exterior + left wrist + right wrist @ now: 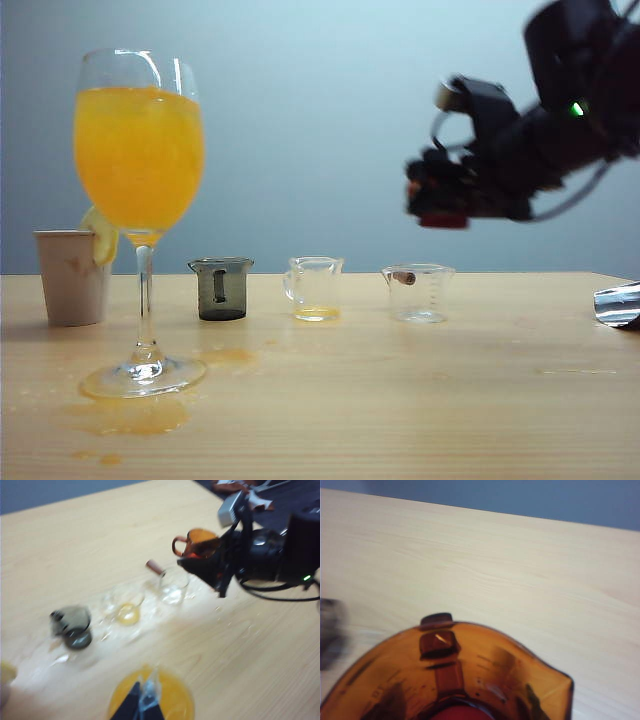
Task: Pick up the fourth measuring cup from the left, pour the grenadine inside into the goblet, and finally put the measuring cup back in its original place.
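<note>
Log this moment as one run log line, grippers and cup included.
right gripper: shut on amber measuring cup, lifted off table | left gripper: above goblet, shut, empty | grenadine: unpoured

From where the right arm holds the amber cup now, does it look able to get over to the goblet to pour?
Probably yes. The right gripper holds the fourth measuring cup high above the table, above the clear cups in the row, and the air toward the goblet looks free. That goblet is already nearly full of orange liquid.
</note>
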`<act>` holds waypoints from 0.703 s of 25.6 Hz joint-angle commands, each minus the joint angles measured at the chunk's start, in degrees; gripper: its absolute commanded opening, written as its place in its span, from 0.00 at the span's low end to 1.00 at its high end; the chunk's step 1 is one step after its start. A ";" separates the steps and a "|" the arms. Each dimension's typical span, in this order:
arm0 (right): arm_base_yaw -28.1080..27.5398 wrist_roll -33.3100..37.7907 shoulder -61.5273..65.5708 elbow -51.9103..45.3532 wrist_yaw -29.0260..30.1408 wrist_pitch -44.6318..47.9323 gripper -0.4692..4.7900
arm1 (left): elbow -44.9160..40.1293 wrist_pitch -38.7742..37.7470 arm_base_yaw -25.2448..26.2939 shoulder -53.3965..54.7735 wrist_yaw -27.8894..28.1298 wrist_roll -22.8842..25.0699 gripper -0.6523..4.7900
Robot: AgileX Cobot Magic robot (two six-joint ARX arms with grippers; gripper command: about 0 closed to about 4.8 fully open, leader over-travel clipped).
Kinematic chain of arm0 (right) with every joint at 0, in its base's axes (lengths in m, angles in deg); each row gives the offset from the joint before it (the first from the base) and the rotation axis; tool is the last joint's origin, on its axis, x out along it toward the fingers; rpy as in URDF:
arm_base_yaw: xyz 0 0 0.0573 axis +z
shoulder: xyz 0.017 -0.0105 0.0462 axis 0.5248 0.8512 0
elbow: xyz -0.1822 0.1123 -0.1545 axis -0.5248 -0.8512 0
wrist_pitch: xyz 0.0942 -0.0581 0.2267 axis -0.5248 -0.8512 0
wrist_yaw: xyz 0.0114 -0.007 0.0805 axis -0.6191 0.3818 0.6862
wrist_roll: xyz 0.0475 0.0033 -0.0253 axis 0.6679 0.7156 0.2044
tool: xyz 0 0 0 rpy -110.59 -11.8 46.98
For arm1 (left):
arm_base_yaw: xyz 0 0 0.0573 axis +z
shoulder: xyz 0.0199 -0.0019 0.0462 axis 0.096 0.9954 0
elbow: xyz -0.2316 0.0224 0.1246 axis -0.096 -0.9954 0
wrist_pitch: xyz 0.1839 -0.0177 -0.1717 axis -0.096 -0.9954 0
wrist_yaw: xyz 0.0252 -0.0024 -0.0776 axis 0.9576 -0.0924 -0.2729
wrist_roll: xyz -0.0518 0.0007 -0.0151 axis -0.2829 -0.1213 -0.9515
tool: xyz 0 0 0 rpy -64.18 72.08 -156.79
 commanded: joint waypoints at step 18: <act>24.46 -11.96 -4.22 19.58 -2.64 -18.67 0.29 | 0.02 -17.59 -0.07 -6.19 -1.38 -3.13 0.11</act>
